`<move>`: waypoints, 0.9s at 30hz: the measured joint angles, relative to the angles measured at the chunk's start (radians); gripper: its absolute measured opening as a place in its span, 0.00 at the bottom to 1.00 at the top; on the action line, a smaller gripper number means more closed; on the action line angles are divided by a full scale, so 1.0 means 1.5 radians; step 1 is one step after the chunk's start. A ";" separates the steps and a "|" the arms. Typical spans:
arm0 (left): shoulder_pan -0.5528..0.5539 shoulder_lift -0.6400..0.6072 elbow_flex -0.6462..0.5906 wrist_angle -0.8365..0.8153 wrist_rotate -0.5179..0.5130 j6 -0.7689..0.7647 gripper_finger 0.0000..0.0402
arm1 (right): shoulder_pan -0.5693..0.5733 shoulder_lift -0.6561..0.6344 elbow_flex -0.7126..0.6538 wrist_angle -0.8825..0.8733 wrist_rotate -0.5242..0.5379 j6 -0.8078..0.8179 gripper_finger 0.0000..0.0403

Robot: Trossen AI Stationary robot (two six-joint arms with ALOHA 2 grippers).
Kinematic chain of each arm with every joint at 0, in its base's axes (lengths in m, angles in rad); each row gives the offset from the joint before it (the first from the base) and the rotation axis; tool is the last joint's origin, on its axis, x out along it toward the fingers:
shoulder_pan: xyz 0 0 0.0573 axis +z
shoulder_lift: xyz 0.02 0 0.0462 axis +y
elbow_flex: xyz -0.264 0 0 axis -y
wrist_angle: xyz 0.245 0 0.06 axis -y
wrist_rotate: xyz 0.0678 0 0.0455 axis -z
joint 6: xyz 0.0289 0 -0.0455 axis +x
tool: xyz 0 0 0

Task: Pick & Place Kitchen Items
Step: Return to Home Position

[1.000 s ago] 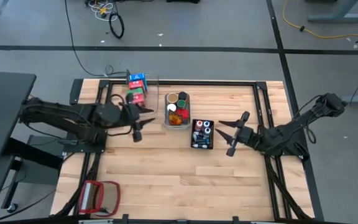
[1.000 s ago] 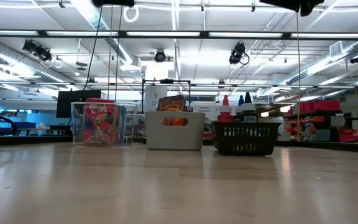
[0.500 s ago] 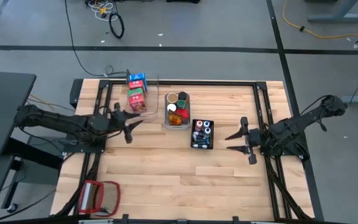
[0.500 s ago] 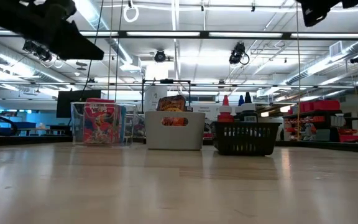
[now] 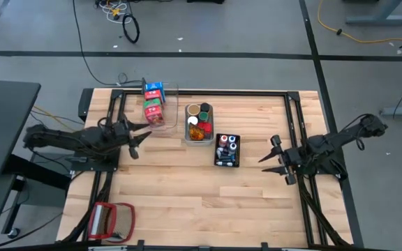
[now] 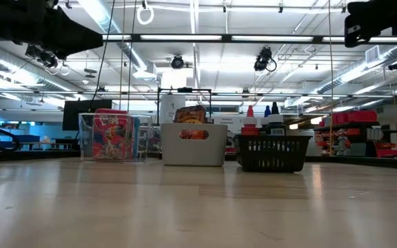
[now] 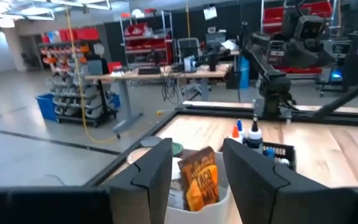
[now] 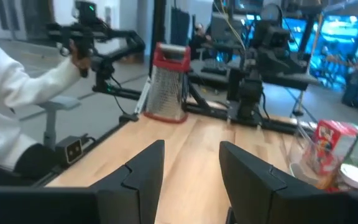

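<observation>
The left tool [image 5: 139, 137] hangs above the desk [image 5: 201, 202] with its two fingers [image 7: 154, 171] spread wide and nothing between them. It touches nothing. Just ahead of it stands the grey bin [image 6: 193, 150], holding round jars [image 5: 198, 120] and a small brown packet [image 7: 202, 180]. Beyond that is the black bin [image 6: 271, 157], full of tiny capped bottles [image 5: 227, 145]. Off to one side of the fingers is the clear bin [image 6: 88, 141] with its red, green and blue cartons [image 5: 154, 103].

The right tool [image 5: 272, 157] is likewise splayed and empty. It sits near its own edge of the desk, with the black bin in front of it and well apart.

No kitchen item lies loose on the desk, so the sorting looks finished and the step in hand is the return to rest. The next move seems to call for no grasp. Each arm would fold back toward its base, keeping its open fingers clear of the bin rims. The red-framed grater [image 5: 110, 219] sits at the near corner behind the left tool, out of the way. A person's white sleeve [image 8: 8, 99] shows beyond the desk.
</observation>
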 joint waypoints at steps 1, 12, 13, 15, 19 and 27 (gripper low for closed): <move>0.000 -0.008 0.000 -0.001 -0.005 0.007 0.38 | -0.004 -0.013 -0.003 0.000 -0.008 -0.004 0.41; 0.000 -0.082 -0.004 -0.099 -0.025 -0.027 0.38 | -0.023 -0.127 -0.004 -0.097 -0.063 -0.011 0.41; 0.000 -0.090 -0.008 -0.105 -0.031 -0.030 0.38 | -0.023 -0.136 -0.004 -0.105 -0.078 -0.012 0.41; 0.001 -0.105 -0.017 -0.108 -0.037 -0.030 0.38 | -0.023 -0.150 -0.004 -0.109 -0.100 -0.010 0.41; 0.000 -0.145 -0.042 -0.107 -0.039 -0.027 0.38 | -0.023 -0.169 -0.004 -0.137 -0.113 -0.005 0.41; 0.001 -0.157 -0.092 -0.102 -0.046 -0.052 0.38 | -0.023 -0.193 -0.034 -0.126 -0.109 -0.012 0.41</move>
